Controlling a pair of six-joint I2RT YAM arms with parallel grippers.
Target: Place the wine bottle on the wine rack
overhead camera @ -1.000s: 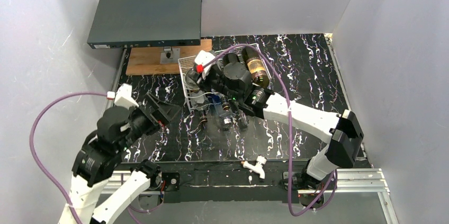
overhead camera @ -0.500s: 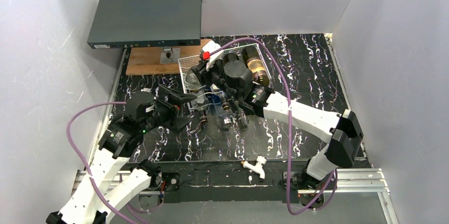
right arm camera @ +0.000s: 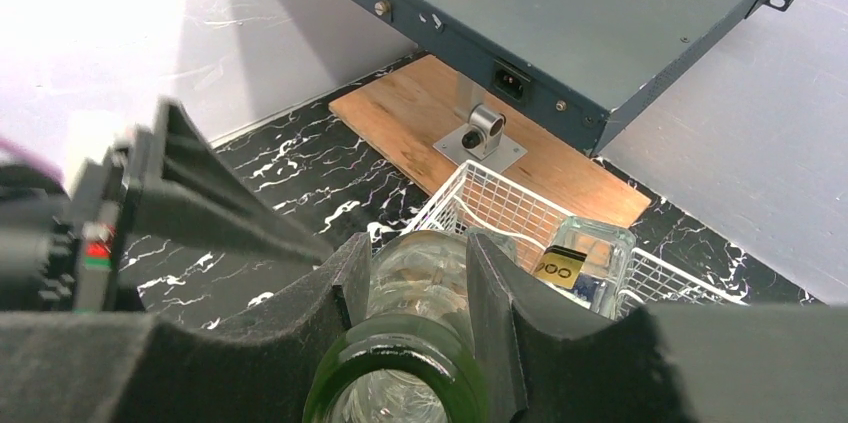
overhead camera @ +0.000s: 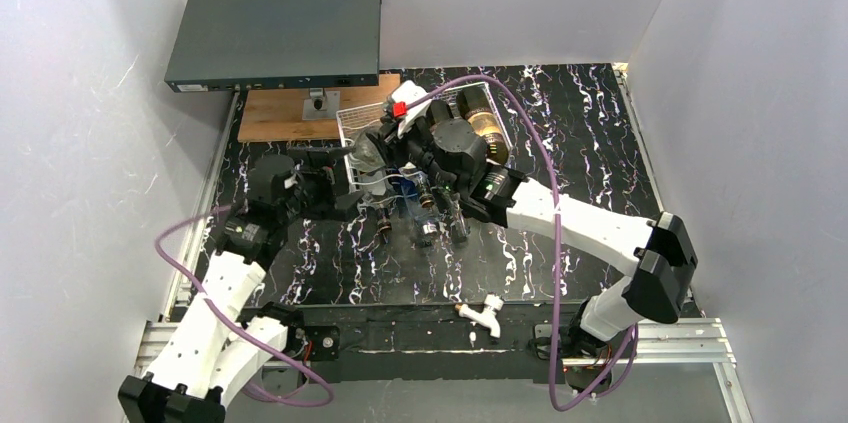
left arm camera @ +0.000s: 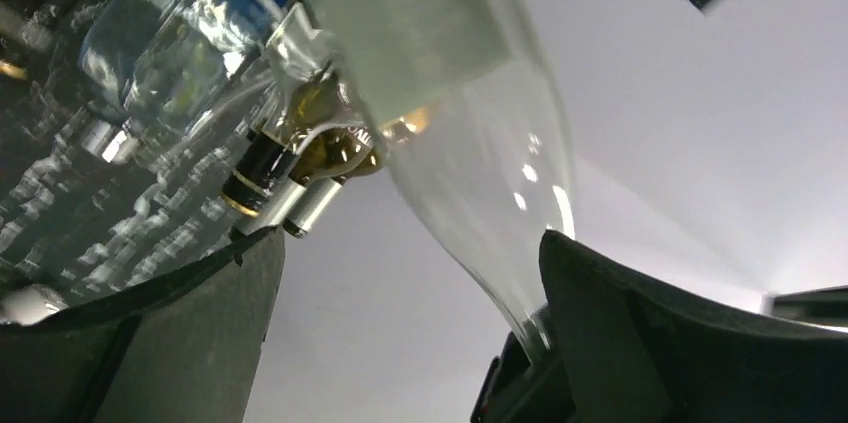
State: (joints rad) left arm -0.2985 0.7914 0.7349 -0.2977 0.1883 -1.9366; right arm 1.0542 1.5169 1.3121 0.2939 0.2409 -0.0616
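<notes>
The white wire wine rack (overhead camera: pixel 352 135) stands at the back middle of the table; it also shows in the right wrist view (right arm camera: pixel 495 205). My right gripper (overhead camera: pixel 392 146) is shut on the neck of a clear green-tinted wine bottle (right arm camera: pixel 430 278), held at the rack's left end (overhead camera: pixel 368 157). My left gripper (overhead camera: pixel 347 181) is open just left of the rack. In the left wrist view the jaws (left arm camera: pixel 410 243) stand wide apart with that bottle beyond their tips, not between them.
Several bottles lie in the rack with necks poking forward (overhead camera: pixel 426 219), a brown one (overhead camera: pixel 487 133) at its right end and a square clear one with a yellow label (right arm camera: pixel 590 255). A dark grey metal box (overhead camera: pixel 275 31) on a wooden board (overhead camera: pixel 285 115) stands behind. A small white part (overhead camera: pixel 488 311) lies at the front edge.
My left arm has swung from the near left up to the rack, its open jaws now beside the bottle. My right gripper has shifted slightly right and back, still holding the bottle.
</notes>
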